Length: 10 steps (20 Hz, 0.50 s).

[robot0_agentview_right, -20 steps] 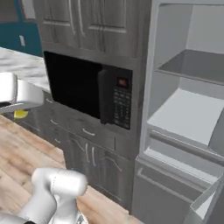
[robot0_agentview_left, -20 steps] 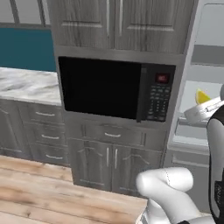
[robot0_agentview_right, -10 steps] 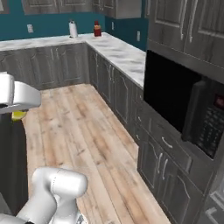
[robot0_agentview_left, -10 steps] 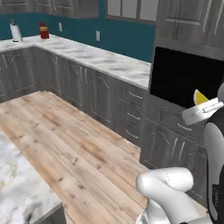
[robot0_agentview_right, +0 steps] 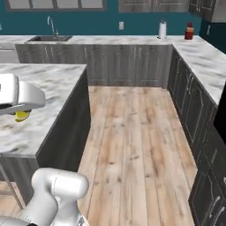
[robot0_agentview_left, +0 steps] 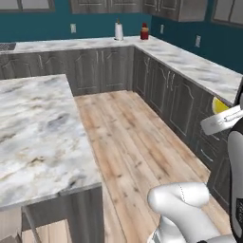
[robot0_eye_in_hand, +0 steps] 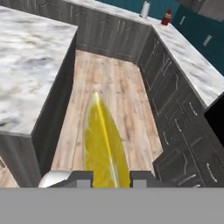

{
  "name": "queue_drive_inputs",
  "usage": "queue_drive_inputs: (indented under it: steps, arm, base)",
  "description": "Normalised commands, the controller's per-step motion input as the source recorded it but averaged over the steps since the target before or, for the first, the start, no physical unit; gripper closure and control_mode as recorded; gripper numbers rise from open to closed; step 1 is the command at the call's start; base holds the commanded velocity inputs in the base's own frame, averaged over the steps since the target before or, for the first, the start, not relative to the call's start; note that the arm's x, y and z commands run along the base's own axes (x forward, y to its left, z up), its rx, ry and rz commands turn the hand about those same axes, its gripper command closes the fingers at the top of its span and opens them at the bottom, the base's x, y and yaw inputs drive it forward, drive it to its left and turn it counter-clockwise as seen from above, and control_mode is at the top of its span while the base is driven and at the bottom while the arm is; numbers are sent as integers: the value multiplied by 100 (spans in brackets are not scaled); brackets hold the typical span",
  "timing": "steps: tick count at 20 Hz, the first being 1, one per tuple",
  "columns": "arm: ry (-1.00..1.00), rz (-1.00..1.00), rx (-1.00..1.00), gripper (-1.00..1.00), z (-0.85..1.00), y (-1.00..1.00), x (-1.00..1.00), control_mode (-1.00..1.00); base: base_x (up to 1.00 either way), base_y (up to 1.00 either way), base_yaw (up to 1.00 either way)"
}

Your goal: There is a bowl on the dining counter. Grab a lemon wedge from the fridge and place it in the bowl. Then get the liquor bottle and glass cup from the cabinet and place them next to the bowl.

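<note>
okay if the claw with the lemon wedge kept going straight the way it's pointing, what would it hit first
Most likely the wooden floor between the marble island and the grey cabinets. The claw, shut on the lemon wedge, looks down that aisle, though depth is hard to judge.

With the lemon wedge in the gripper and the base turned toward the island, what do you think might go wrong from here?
1. The gripper pinches only the near end of the lemon wedge; most of it juts out, so a swing might loosen it.
2. No bowl is in view on the island counter, so the drop spot is unconfirmed.
3. The island edge lies near the arm's side; a low sweep might clip it.
</note>
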Motion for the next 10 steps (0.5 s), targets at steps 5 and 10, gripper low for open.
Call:
queue_drive_inputs:
  steps: [5, 10]
  arm:
    - [0, 0, 0, 100, 0, 0, 0, 100]
    - [0, 0, 0, 100, 0, 0, 0, 100]
  base:
    - [0, 0, 51]
    - [0, 0, 41]
